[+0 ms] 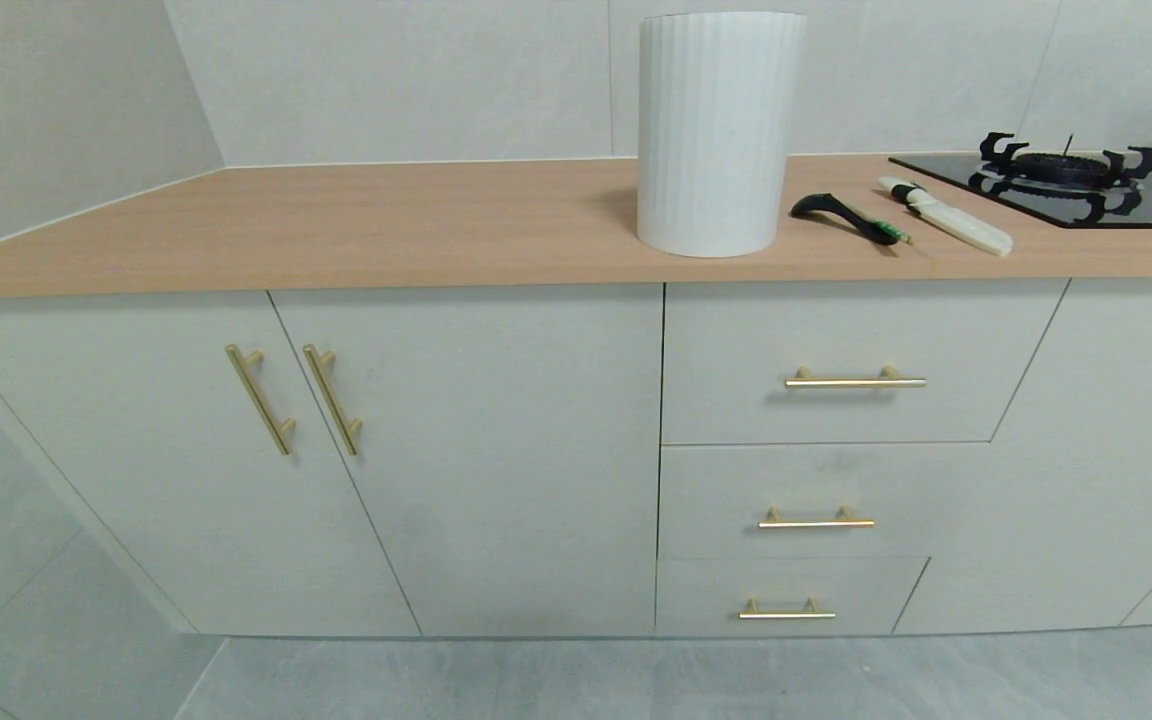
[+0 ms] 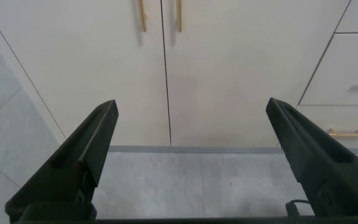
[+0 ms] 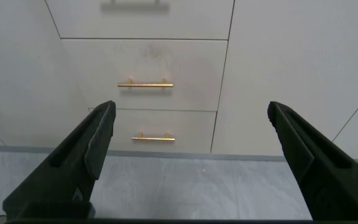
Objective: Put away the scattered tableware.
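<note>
On the wooden countertop (image 1: 386,225) stands a tall white ribbed holder (image 1: 716,135). To its right lie a black-handled utensil (image 1: 846,218) and a white-bladed knife (image 1: 946,215), side by side near the stove. My left gripper (image 2: 191,112) hangs low in front of the double cabinet doors, open with nothing between its fingers. My right gripper (image 3: 191,112) is also low, facing the lower drawers, open and empty.
A black gas hob (image 1: 1086,185) occupies the counter's far right. Below are two cabinet doors with gold handles (image 1: 296,398) and three drawers with gold handles (image 1: 854,380). The grey tiled floor (image 1: 636,680) lies in front; a wall closes the left side.
</note>
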Available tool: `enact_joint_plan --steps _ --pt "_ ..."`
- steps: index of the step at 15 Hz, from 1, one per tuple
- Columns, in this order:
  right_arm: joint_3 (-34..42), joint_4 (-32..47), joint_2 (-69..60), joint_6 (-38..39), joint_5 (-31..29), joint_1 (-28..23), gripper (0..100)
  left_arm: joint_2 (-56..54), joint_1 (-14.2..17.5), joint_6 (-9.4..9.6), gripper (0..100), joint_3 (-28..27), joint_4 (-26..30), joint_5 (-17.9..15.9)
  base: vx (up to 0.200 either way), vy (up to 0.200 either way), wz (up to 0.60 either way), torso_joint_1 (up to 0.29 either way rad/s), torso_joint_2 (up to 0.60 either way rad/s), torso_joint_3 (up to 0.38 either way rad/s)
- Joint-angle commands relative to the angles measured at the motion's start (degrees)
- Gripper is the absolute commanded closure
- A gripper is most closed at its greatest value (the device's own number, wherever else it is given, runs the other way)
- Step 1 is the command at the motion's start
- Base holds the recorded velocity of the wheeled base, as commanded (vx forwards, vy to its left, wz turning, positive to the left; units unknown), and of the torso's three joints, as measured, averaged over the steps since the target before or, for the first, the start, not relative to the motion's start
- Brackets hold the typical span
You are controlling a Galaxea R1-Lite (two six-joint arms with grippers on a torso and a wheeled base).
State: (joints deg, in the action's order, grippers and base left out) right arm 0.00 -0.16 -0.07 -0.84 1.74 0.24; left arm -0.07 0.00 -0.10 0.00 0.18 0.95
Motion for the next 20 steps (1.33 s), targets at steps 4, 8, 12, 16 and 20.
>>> enact_joint_plan --steps 4,8,12,16,20 --pt "-1.7 -0.3 0.1 -0.1 -0.4 0.0 0 0.1 0.0 0.01 0 0.0 0.0 0.0 0.0 0.0 0.0 0.0 0.0 0.0" --pt "-10.1 3.8 6.5 0.1 0.6 1.3 0 0.1 0.0 0.01 0 0.0 0.0 0.0 0.0 0.0 0.0 0.0 0.0 0.0" --pt "-20.6 3.0 39.3 -0.3 4.1 6.5 0 0.1 0.0 0.01 0 0.0 0.0 0.0 0.0 0.0 0.0 0.0 0.0 0.0" --pt "-28.1 1.1 63.5 -0.4 3.4 10.9 0 0.1 0.0 0.01 0 0.0 0.0 0.0 0.0 0.0 0.0 0.0 0.0 0.0" --pt "-30.1 -12.6 81.1 -0.5 1.7 11.1 0 0.1 0.0 0.01 0 0.0 0.0 0.0 0.0 0.0 0.0 0.0 0.0 0.0"
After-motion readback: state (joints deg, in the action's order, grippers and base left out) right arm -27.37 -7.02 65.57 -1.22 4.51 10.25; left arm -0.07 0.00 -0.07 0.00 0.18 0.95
